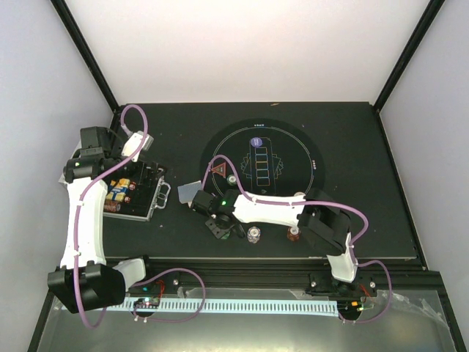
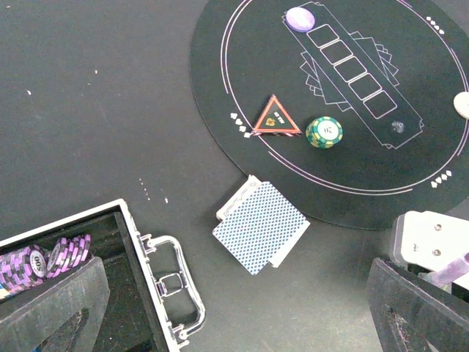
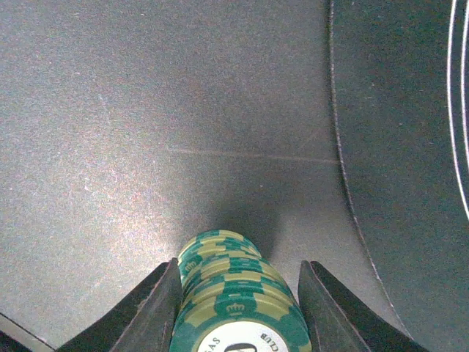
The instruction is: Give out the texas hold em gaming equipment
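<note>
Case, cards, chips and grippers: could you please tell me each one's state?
Case, open.
Purple chips, on edge in case.
Cards, face down, stacked, off the mat.
Green stack, upright, off the mat.
Left gripper, open, empty.
Right gripper, around green stack; grip unclear.

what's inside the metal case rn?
Open metal case: purple chips on edge in a slot. The top view shows more chip rows, too small to identify. A left-gripper finger covers the near interior in the wrist view.
</note>
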